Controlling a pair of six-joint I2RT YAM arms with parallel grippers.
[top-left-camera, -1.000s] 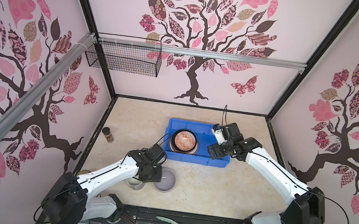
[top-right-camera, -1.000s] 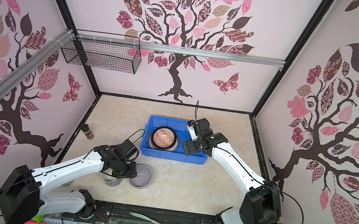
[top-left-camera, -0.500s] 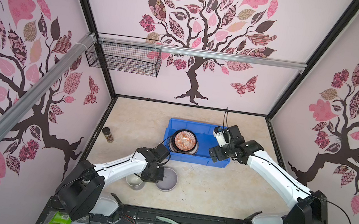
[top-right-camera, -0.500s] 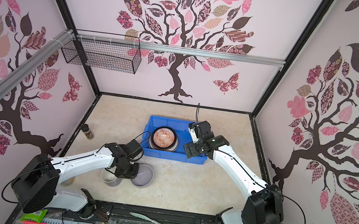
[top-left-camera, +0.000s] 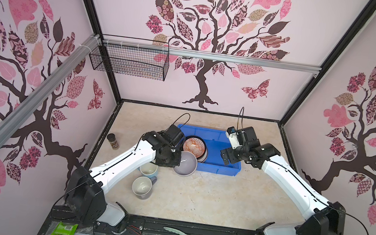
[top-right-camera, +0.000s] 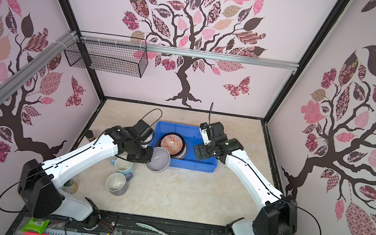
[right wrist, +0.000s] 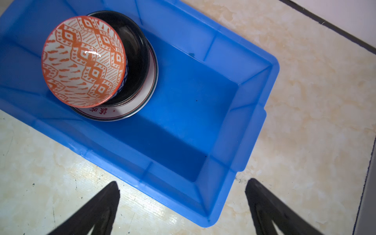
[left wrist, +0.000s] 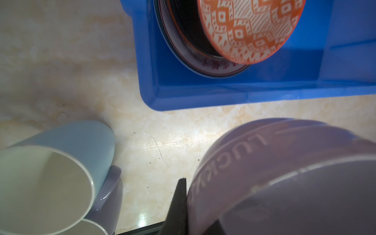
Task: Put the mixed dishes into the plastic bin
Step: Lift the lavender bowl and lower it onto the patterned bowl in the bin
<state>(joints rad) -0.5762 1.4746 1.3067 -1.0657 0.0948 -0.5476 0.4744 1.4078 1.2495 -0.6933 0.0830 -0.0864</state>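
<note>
Both top views: we find the left gripper clenched on the rim of the grey bowl, at 7 o'clock of the bin. The right gripper is spread and empty. We judge the rim pinch may slip, or the grey bowl may clip the bin wall.

Txt "LUCK…" on lavender bowl side

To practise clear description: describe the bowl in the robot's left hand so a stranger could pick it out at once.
Find the blue bin on the beige table. At its near left corner, the left hand grips a bowl by the rim. Unlike the orange-patterned bowl inside the bin and the two mugs nearby, it is plain lilac-grey.
</note>
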